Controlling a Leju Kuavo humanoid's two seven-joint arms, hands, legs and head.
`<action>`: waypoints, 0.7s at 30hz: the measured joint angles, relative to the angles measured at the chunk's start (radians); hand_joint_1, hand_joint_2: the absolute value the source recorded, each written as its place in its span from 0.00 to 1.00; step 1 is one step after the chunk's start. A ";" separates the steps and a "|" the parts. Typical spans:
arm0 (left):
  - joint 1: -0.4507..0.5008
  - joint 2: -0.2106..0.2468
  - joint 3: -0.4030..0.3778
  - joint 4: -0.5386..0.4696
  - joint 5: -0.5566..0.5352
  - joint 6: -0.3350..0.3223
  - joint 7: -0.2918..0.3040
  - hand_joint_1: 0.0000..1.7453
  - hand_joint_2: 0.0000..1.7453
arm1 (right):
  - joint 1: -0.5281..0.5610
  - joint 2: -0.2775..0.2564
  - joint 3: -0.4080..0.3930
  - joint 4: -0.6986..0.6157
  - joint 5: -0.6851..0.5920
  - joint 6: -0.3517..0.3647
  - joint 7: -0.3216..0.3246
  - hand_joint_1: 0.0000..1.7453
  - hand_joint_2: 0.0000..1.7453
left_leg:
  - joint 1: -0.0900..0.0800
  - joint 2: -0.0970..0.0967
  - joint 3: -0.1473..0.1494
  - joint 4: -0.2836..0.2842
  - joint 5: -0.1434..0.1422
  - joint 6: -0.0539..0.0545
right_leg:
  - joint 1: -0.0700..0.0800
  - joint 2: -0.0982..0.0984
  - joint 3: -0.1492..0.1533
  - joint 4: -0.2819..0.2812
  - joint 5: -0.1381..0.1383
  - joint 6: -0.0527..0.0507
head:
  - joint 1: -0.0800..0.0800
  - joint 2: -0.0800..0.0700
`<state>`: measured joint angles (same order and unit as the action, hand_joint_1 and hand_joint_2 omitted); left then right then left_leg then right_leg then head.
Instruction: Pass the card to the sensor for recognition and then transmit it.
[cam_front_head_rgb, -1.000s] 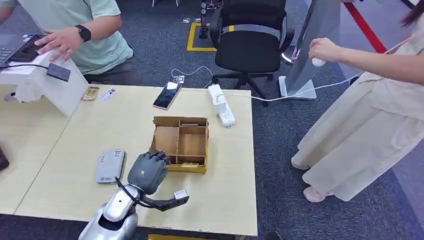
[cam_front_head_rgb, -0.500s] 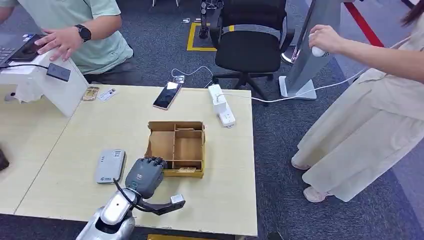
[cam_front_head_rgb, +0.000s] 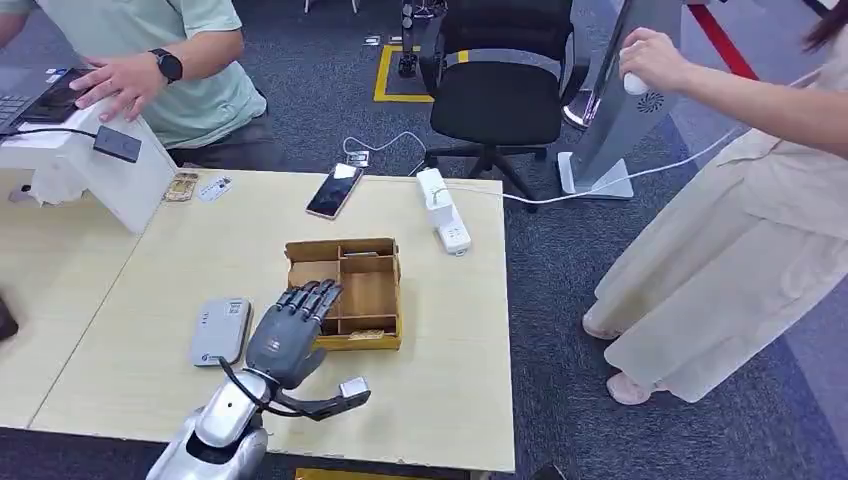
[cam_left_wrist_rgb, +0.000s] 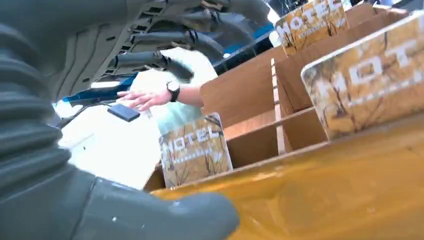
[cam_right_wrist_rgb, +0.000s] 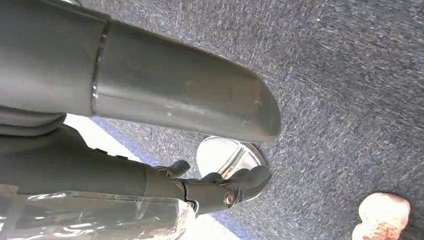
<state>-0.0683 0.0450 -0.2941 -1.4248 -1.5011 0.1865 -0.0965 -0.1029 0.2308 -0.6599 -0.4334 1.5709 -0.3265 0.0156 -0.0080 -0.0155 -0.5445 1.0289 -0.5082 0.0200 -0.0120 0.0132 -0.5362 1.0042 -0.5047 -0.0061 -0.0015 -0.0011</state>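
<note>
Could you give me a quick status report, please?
Left hand open over the box. Cards upright inside, none held. Right hand hanging above the floor. Nothing blocking.

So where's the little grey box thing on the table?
In the head view the grey card reader lies flat on the table, just left of the left hand and the cardboard box.

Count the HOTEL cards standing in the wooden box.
3 HOTEL cards: one nearest the left robot hand, one beside it in the same row, one in the row behind. More may be hidden by dividers.
</note>
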 joint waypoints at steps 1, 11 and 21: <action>0.000 -0.001 0.000 0.000 0.000 0.000 0.000 0.00 1.00 | 0.000 0.000 0.002 0.000 0.000 0.000 0.001 0.00 0.00 | 0.000 0.000 0.000 0.000 0.000 0.000 | 0.000 0.000 0.000 0.000 0.000 0.000 | 0.000 0.000; -0.014 -0.001 0.000 -0.014 -0.007 0.014 0.000 0.00 1.00 | 0.005 -0.007 0.015 0.000 0.000 -0.006 0.016 0.00 0.00 | 0.000 0.000 0.000 0.000 0.000 0.000 | 0.000 0.000 0.000 0.000 0.000 0.000 | 0.000 0.000; -0.030 0.003 0.000 -0.045 -0.008 0.016 0.011 0.00 1.00 | 0.008 -0.008 0.017 0.000 0.000 -0.006 0.016 0.00 0.00 | 0.000 0.000 0.000 0.000 0.000 0.000 | 0.000 0.000 0.000 0.000 0.000 0.000 | 0.000 0.000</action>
<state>-0.0979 0.0481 -0.2941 -1.4702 -1.5091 0.2030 -0.0851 -0.0952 0.2228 -0.6432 -0.4334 1.5709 -0.3323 0.0317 -0.0080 -0.0155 -0.5446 1.0289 -0.5082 0.0200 -0.0120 0.0132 -0.5362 1.0042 -0.5047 -0.0061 -0.0015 -0.0008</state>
